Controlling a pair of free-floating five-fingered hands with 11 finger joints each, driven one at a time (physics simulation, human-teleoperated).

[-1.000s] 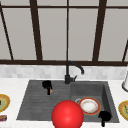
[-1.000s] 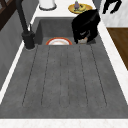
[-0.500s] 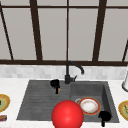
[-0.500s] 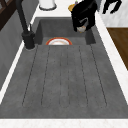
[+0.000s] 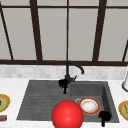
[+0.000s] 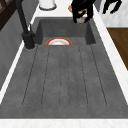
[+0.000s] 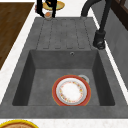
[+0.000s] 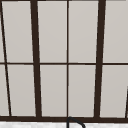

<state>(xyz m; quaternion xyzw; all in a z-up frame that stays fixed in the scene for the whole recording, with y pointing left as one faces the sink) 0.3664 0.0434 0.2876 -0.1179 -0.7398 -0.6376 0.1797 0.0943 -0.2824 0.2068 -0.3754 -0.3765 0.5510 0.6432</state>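
Note:
My left hand [image 5: 63, 83] hangs in the air above the middle of the sink, shut on a small tan cup [image 5: 65, 90]. In the left side view this hand [image 6: 81, 11] and its cup [image 6: 80, 20] show over the basin's far end. The right side view has the hand [image 7: 46, 5] and cup [image 7: 48, 15] above the drainboard's far end. My right hand [image 5: 104, 116] floats idle at the basin's front right corner, its fingers hanging down loosely; in the left side view it [image 6: 111, 6] is beyond the counter's front edge. A red-rimmed white plate [image 5: 88, 106] lies in the basin [image 7: 30, 82].
A black faucet [image 5: 67, 75] stands behind the sink. The ribbed drainboard [image 6: 65, 80] lies left of the basin. Yellow plates sit on the counter at the left [image 5: 3, 102] and right [image 5: 123, 108]. A white jar [image 5: 125, 83] stands back right. A large red ball [image 5: 67, 115] is at the front edge.
My left hand has moved to the right with the cup. The right hand has not moved.

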